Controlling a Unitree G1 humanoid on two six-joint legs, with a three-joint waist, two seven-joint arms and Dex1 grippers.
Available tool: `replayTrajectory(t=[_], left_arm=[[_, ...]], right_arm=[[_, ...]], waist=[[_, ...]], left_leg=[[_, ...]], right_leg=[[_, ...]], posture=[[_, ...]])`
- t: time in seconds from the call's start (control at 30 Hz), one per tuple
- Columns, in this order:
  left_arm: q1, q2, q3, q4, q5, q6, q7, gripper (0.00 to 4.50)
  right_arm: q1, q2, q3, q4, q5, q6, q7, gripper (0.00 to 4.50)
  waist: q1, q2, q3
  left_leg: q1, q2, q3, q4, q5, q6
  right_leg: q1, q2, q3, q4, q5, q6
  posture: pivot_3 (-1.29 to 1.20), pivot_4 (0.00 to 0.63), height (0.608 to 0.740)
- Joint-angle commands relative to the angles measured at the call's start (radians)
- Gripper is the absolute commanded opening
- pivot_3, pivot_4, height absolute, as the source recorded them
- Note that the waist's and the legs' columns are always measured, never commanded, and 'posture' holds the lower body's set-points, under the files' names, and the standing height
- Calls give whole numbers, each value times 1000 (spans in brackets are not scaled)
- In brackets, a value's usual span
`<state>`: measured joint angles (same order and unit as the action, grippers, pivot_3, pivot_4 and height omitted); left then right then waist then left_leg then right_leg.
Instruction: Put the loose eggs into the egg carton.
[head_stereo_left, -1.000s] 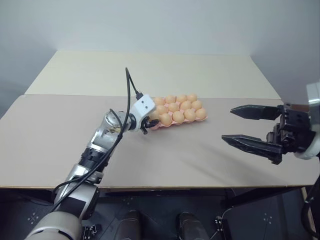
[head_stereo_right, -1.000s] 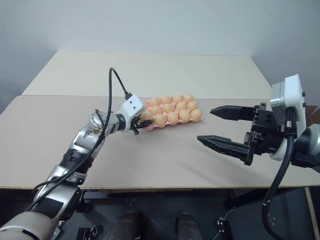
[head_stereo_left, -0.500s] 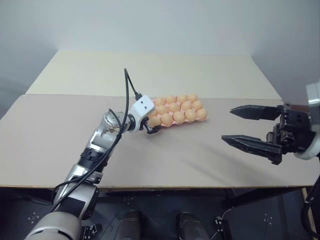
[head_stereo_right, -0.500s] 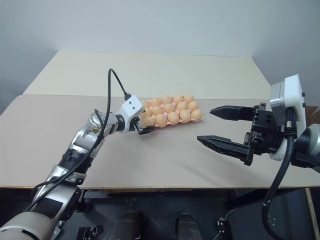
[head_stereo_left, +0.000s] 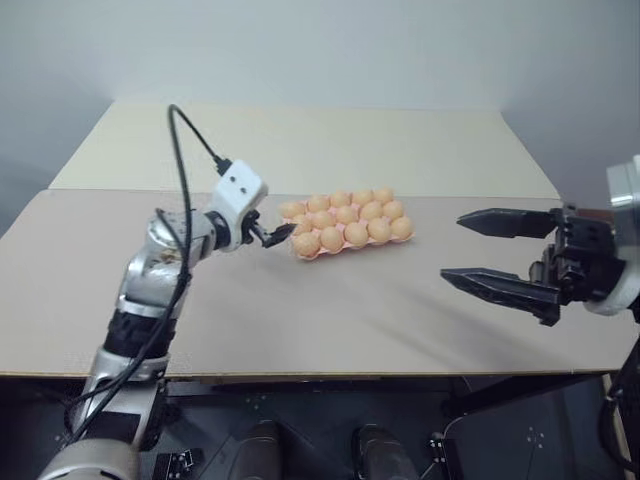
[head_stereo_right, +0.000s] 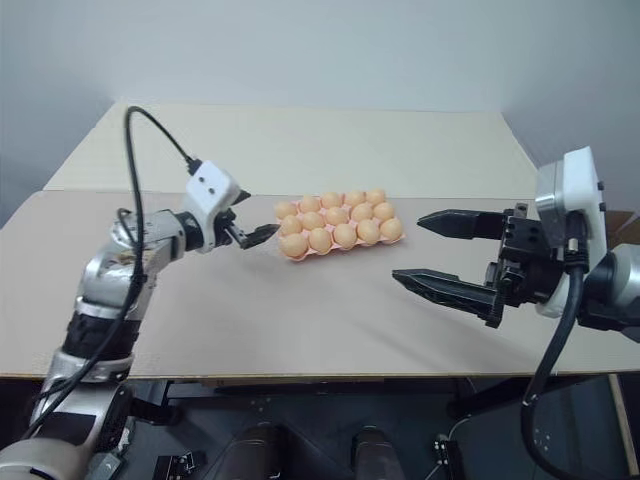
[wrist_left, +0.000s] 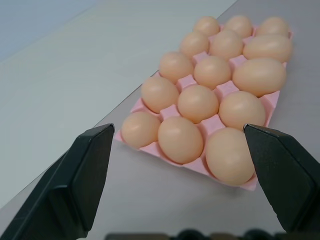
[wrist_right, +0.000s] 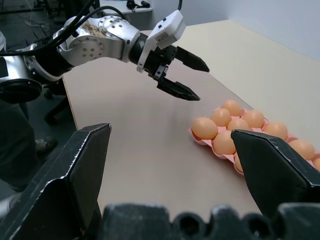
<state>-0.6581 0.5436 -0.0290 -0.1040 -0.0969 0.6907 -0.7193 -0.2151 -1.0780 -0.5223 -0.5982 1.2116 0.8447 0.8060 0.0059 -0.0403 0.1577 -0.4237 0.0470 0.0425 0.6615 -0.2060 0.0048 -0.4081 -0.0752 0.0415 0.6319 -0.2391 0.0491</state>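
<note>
The pale pink egg carton (wrist_left: 268, 102) lies mid-table with an orange-tan egg (head_stereo_left: 346, 214) in every cup I can see. No loose egg lies on the table in view. My left gripper (head_stereo_left: 272, 235) hovers just left of the carton's near-left corner, open and empty, apart from the eggs. In the left wrist view its fingers (wrist_left: 89, 165) frame the carton's end. My right gripper (head_stereo_left: 452, 246) hangs open and empty to the right of the carton, well clear of it. The right wrist view shows the left gripper (wrist_right: 202, 83) beside the carton.
The beige table (head_stereo_left: 300, 320) ends in a front edge close below both arms. A paler table section (head_stereo_left: 300, 140) lies behind the carton. A black cable (head_stereo_left: 185, 135) loops up from the left wrist.
The left gripper, shut on an egg at the carton's near-left corner, opened and left the egg in its cup. It then drew back left and upward. The right arm kept still.
</note>
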Motion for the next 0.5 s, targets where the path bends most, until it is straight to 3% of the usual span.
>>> replayTrajectory(t=[0.03,0.13,0.27,0.4,0.5], left_arm=[[86,79,144,-148,-42,73,24,4480],[174,119,226,-222,-61,99,49,4480],[295,70,335,-291,-74,79,145,4480],[482,-90,398,-376,-73,-44,269,4480],[610,-206,383,-422,-38,-132,364,4480]], right_arm=[[-2,7,-24,7,-19,-33,12,4500],[20,18,-37,5,-36,-37,14,4500],[91,83,-25,-32,-102,-68,-32,4500],[237,265,28,-114,-220,-154,-145,4500],[318,461,112,-142,-408,-320,-241,4500]], waist=[[-5,0,0],[-9,0,0],[3,0,0],[6,-2,-3],[5,-2,-3]], left_leg=[[0,0,0,0,0,0],[0,1,0,0,0,0],[2,1,0,0,0,0],[2,1,0,0,0,0],[1,1,1,0,0,0]], right_leg=[[0,0,0,0,0,0],[0,0,0,0,0,0],[2,-1,-1,0,0,0],[3,-1,-1,-2,0,0],[1,-1,0,-1,0,0]], posture=[[0,150,740],[0,150,740],[0,150,740],[0,150,740],[0,150,740]])
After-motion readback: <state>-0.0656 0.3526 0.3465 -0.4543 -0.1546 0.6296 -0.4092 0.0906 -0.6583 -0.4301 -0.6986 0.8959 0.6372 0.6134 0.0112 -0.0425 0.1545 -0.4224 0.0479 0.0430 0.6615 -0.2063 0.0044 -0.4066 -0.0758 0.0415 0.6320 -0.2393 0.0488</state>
